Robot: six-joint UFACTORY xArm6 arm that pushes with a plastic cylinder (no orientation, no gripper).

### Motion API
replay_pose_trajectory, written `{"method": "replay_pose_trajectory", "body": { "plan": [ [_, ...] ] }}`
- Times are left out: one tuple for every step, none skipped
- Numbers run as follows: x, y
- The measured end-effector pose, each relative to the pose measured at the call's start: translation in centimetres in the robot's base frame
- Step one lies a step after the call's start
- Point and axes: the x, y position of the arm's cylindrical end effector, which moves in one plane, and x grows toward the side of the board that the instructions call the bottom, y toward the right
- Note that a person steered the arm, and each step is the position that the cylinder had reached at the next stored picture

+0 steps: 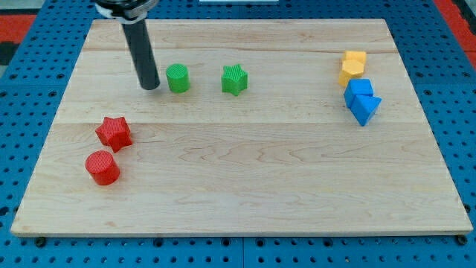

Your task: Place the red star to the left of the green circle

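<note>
One wooden board point(245, 201) fills the view, lying on a blue pegboard point(22, 112) that shows all around it. No claw on this arm, so there is nothing to call released or clenched: just the dark rod point(140, 52) coming down from the view's top, far left. My tip point(151, 88) sits on the board just left of the green circle point(178, 77), very close, but the two do not touch. Right of the circle, with a clear gap between them, stands the green star point(234, 79); both lie in the same far row.

Over on the far right, two pairs. Two blue blocks are pressed together, a blue cube point(359, 90) and, just nearer, what looks like a blue triangle point(367, 109). Just beyond them sit two yellow blocks point(352, 67), stacked close in the view, their shapes hard to make out.

Now the near left: the red star point(114, 133) lies well apart from my tip and the green circle, nearer to us and further left. Right beside it, nearer still, is the red circle point(102, 167), almost touching.
</note>
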Motion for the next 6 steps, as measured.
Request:
{"method": "replay_pose_trajectory", "body": {
  "plan": [
    [4.3, 3.1],
    [7.0, 7.1],
    [9.3, 3.3],
    [9.3, 0.6],
    [9.8, 0.6],
    [11.6, -0.4]
  ]
}}
